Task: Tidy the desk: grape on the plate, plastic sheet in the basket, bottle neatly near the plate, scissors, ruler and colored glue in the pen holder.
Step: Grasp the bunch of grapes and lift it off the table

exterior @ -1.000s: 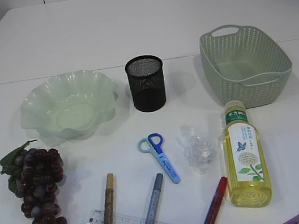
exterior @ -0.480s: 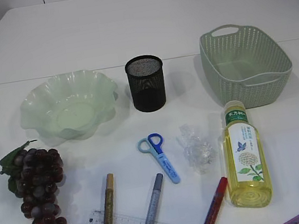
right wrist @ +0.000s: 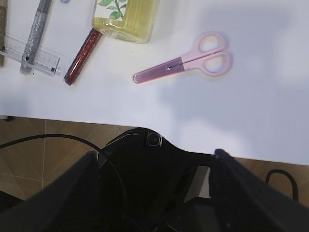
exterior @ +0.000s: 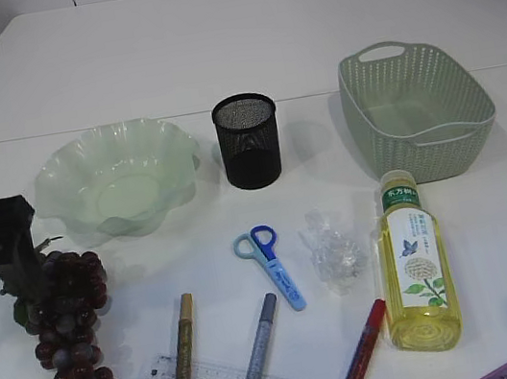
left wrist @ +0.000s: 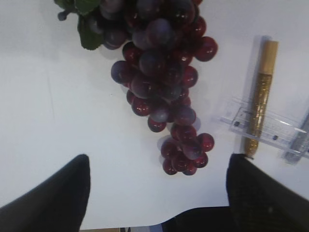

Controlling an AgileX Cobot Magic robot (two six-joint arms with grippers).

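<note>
A: Fig., ext. + both wrist views. Where is the grape bunch (exterior: 70, 342)?

B: On the worktop (exterior: 228, 38), front left, just in front of the green plate (exterior: 117, 178) and not yet on it. Stem and leaves point toward the plate; the taper points toward the front edge.

A: Left gripper (left wrist: 157, 193)?

B: Jaws spread wide, nothing between them. In the wrist view the bunch lies between the two fingers, just ahead of the tips. In the ext. view the arm sits at the left edge, near the stem end.

A: Right gripper (right wrist: 154, 169)?

B: Jaws apart, empty, parked at the worktop's near edge by the pink scissors (right wrist: 186, 60).

A: How will the bunch handle?

B: Judged: fairly light, lumpy, smooth-skinned, so berries may roll under the pads. Probably artificial, but the view can't confirm, so treat as crushable. A pinch at the thin tail risks berries pulling off or the rest swinging. Better hold: across the thick upper part or near the stem.

A: Hazards nearby?

B: Gold glue pen (left wrist: 260, 96) and clear ruler (left wrist: 263, 128) lie just beside the tail; approx. clear of the fingers, but keep the closing path off them.
</note>
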